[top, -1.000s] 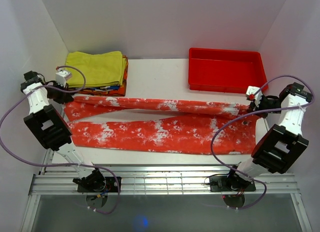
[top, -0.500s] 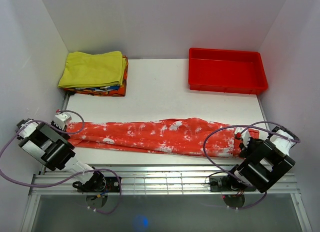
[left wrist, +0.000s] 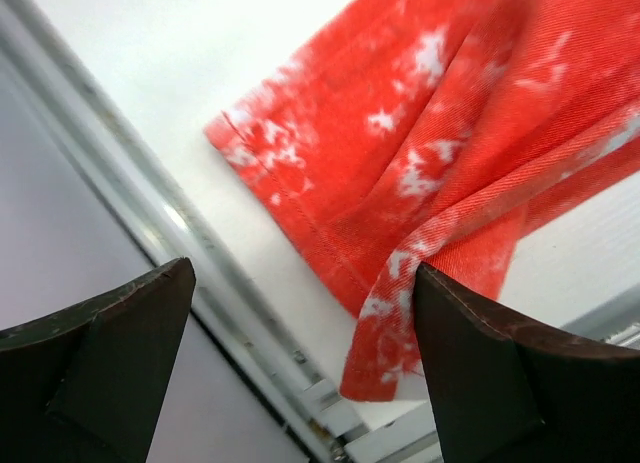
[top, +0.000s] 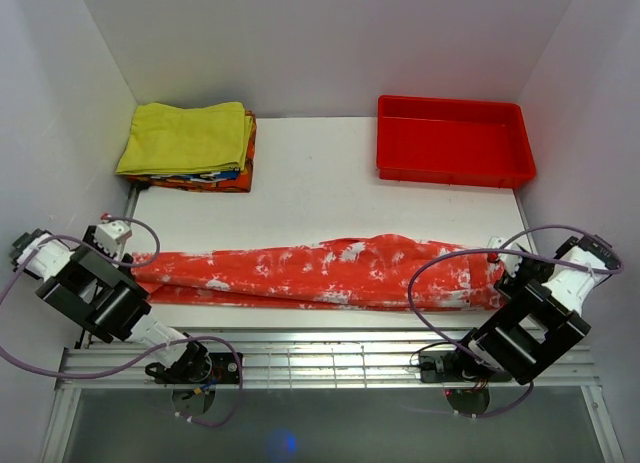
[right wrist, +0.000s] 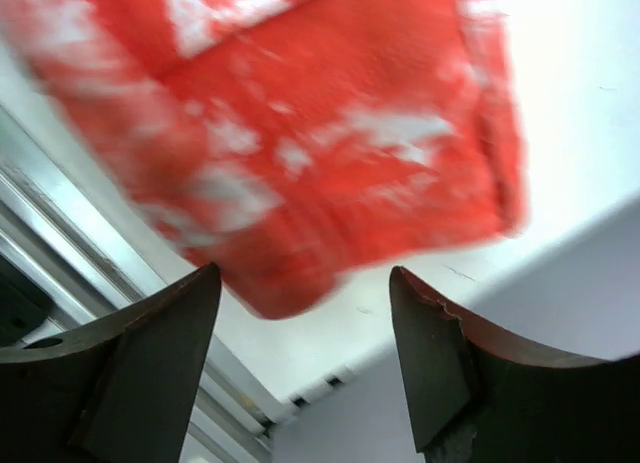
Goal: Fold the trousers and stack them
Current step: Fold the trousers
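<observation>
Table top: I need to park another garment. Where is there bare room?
Bare white table lies between the trousers, the yellow stack and the red tray; the tray looks empty. The near edge is crowded: trousers span it, left gripper and right gripper at the ends.

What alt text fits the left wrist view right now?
A hemmed end of the red-orange, white-blotched cloth trousers lies doubled over on the white table, beside its metal edge rail. The left arm's two dark fingers frame the bottom corners, spread apart and holding nothing.
</observation>
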Robot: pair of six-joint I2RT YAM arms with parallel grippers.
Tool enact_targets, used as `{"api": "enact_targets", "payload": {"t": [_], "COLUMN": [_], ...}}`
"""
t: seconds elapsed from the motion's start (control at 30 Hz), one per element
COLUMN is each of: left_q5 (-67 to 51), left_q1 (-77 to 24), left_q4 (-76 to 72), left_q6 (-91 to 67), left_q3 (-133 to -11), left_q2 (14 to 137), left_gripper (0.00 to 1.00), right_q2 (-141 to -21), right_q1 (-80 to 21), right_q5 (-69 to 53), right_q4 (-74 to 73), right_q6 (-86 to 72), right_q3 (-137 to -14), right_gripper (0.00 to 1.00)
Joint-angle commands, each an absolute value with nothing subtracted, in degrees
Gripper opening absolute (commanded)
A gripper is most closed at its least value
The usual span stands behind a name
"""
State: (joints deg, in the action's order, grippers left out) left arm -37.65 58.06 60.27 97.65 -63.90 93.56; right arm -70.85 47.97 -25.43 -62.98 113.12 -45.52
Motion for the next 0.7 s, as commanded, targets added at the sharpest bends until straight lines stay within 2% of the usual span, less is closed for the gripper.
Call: {"api": "enact_targets", "payload": {"t": [0.0,0.03,0.1,0.13,0.27,0.43,0.67], "left_q5": [-44.3,-44.8,-45.0,-44.9,-43.2,-41.1,-37.6], "left_q1": [58.7,58.7,58.7,58.7,58.7,59.3,61.4], "left_q4": [72.7,73.7,75.7,76.2,80.2,80.2,73.5], "left_q6": [102.6,102.0,100.5,100.1,98.4,91.8,70.6], "left_q3": [-73.3,-74.5,-76.5,-76.9,-79.1,-78.8,-74.3], "left_q2": [87.8,87.4,86.4,86.2,87.1,89.6,91.9], "left_gripper": [0.98,0.98,0.98,0.98,0.98,0.98,0.98], "right_q2": [-69.4,-68.9,-67.4,-66.8,-65.8,-72.2,-83.7], "right_q1": [48.5,48.6,48.9,49.0,49.7,49.7,50.7], "right_q5": [-28.3,-28.6,-29.4,-29.6,-32.2,-31.1,-25.6], "right_q4": [-70.9,-72.2,-74.4,-74.9,-74.0,-74.7,-72.7], "right_q6": [129.5,129.7,131.5,131.7,129.7,121.0,91.5], "right_q3": [-53.1,-54.0,-56.1,-56.4,-58.2,-63.0,-67.2], "right_gripper": [0.74,0.78,0.96,0.96,0.96,0.93,0.84]}}
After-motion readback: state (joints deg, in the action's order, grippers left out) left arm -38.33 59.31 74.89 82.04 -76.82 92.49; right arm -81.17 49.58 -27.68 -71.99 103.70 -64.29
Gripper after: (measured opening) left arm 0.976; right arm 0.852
